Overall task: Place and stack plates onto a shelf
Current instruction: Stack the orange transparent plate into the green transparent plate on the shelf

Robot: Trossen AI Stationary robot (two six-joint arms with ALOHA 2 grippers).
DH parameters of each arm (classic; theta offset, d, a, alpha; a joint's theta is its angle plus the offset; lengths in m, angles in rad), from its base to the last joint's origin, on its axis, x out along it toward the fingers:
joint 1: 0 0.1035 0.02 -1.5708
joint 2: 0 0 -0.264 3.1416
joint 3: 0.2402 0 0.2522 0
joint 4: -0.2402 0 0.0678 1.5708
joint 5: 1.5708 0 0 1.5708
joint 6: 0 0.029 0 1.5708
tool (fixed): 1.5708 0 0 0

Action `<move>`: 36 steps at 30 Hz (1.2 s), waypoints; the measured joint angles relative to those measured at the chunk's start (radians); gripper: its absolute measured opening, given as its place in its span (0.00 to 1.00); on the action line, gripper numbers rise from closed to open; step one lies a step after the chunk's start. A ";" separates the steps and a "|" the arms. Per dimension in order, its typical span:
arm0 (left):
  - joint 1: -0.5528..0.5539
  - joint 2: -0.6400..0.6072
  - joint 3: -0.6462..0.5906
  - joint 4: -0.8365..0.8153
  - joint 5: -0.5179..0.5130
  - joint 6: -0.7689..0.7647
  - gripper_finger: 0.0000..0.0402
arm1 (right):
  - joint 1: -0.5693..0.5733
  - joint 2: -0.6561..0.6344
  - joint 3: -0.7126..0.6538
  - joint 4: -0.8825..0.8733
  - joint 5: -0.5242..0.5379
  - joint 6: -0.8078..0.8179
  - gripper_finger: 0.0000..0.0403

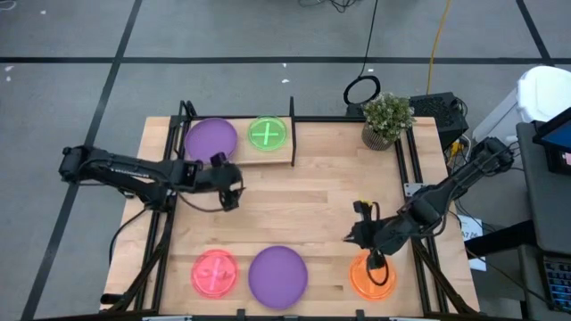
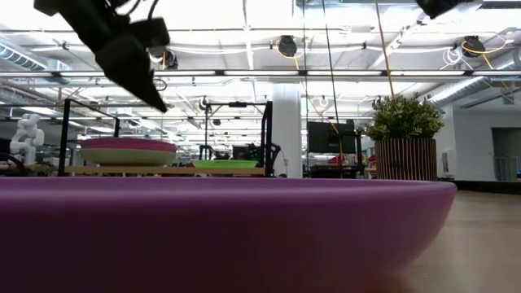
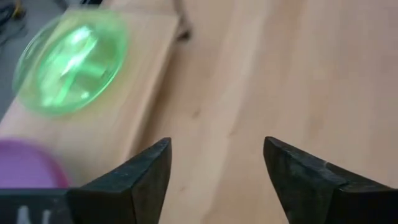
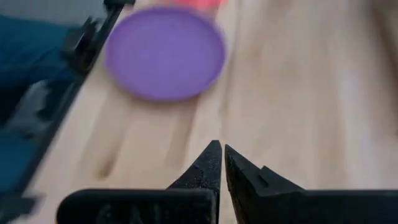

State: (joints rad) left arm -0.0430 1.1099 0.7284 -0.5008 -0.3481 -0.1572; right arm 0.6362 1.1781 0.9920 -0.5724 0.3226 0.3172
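On the shelf point(image 1: 239, 153) at the far left of the surface point(image 1: 312, 187), a purple plate point(image 1: 211, 138) and a neon green plate point(image 1: 267, 133) lie side by side. The left gripper point(image 1: 231, 198) hangs just in front of the shelf, jaws apart and holding nothing. Along the near edge lie a pink-red plate point(image 1: 214, 272), a second purple plate point(image 1: 277, 275) and an orange plate point(image 1: 372, 275). The right gripper point(image 1: 376, 261) sits over the orange plate, jaws together. A potted plant point(image 1: 386, 119) stands at the far right.
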 joint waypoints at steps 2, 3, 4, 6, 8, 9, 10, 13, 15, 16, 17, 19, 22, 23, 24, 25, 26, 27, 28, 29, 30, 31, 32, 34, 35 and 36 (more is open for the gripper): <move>-0.044 0.000 0.000 0.045 0.000 -0.003 0.61 | 0.010 0.033 0.039 -0.076 -0.066 0.079 0.01; -0.062 0.000 0.000 0.063 0.000 -0.003 0.61 | 0.018 0.052 0.057 -0.102 -0.096 0.115 0.01; -0.080 0.000 0.000 0.082 0.000 -0.002 0.60 | 0.027 0.072 0.075 -0.130 -0.133 0.155 0.01; -0.111 0.000 0.000 0.108 0.000 -0.002 0.59 | 0.047 0.113 0.104 -0.180 -0.198 0.241 0.01; -0.133 0.000 0.000 0.115 0.000 -0.003 0.59 | 0.069 0.153 0.127 -0.196 -0.267 0.316 0.01; -0.143 0.000 0.000 0.115 0.000 -0.004 0.59 | 0.084 0.171 0.133 -0.201 -0.292 0.350 0.01; -0.151 0.000 0.000 0.115 -0.001 -0.010 0.59 | 0.098 0.189 0.139 -0.209 -0.319 0.381 0.01; -0.172 0.000 0.000 0.115 -0.004 -0.032 0.59 | 0.152 0.236 0.155 -0.210 -0.357 0.468 0.01; -0.185 0.000 0.000 0.115 -0.016 -0.045 0.59 | 0.192 0.263 0.164 -0.211 -0.359 0.521 0.02; -0.191 0.000 0.000 0.115 -0.023 -0.048 0.59 | 0.211 0.277 0.167 -0.209 -0.362 0.548 0.02; -0.198 0.001 0.000 0.115 -0.032 -0.051 0.59 | 0.229 0.291 0.169 -0.208 -0.364 0.577 0.03; -0.209 0.001 0.000 0.115 -0.050 -0.059 0.59 | 0.267 0.320 0.171 -0.192 -0.373 0.627 0.05; -0.219 0.005 0.000 0.119 -0.061 -0.066 0.59 | 0.314 0.356 0.174 -0.130 -0.365 0.694 0.09; -0.221 0.005 0.000 0.118 -0.062 -0.071 0.59 | 0.326 0.364 0.174 -0.112 -0.353 0.714 0.11; -0.222 0.005 0.000 0.119 -0.063 -0.075 0.59 | 0.336 0.376 0.174 -0.092 -0.341 0.727 0.13; -0.222 0.005 0.000 0.119 -0.063 -0.082 0.59 | 0.346 0.386 0.174 -0.071 -0.329 0.739 0.15; -0.222 0.005 0.000 0.119 -0.064 -0.088 0.59 | 0.355 0.396 0.174 -0.058 -0.321 0.752 0.18; -0.222 0.005 0.000 0.119 -0.064 -0.091 0.59 | 0.362 0.408 0.174 -0.048 -0.321 0.764 0.20; -0.222 0.005 0.000 0.119 -0.064 -0.092 0.59 | 0.369 0.421 0.174 -0.038 -0.320 0.770 0.21; -0.222 0.005 0.000 0.119 -0.064 -0.092 0.59 | 0.375 0.433 0.174 -0.033 -0.320 0.774 0.23; -0.222 0.005 0.000 0.119 -0.064 -0.092 0.59 | 0.382 0.448 0.174 -0.033 -0.320 0.775 0.24; -0.222 0.005 0.000 0.119 -0.064 -0.092 0.59 | 0.387 0.462 0.174 -0.034 -0.320 0.775 0.26; -0.222 0.005 0.000 0.119 -0.064 -0.092 0.59 | 0.391 0.477 0.174 -0.032 -0.321 0.774 0.27; -0.222 0.005 0.000 0.119 -0.064 -0.092 0.59 | 0.399 0.503 0.174 -0.029 -0.321 0.774 0.28; -0.222 0.005 0.000 0.119 -0.064 -0.092 0.59 | 0.402 0.511 0.174 -0.030 -0.321 0.775 0.29; -0.222 0.005 0.000 0.119 -0.064 -0.092 0.59 | 0.406 0.520 0.174 -0.030 -0.320 0.775 0.30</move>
State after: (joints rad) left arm -0.2653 1.1149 0.7284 -0.3820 -0.4124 -0.2489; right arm 1.0418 1.6976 1.1660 -0.6021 0.0021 1.0924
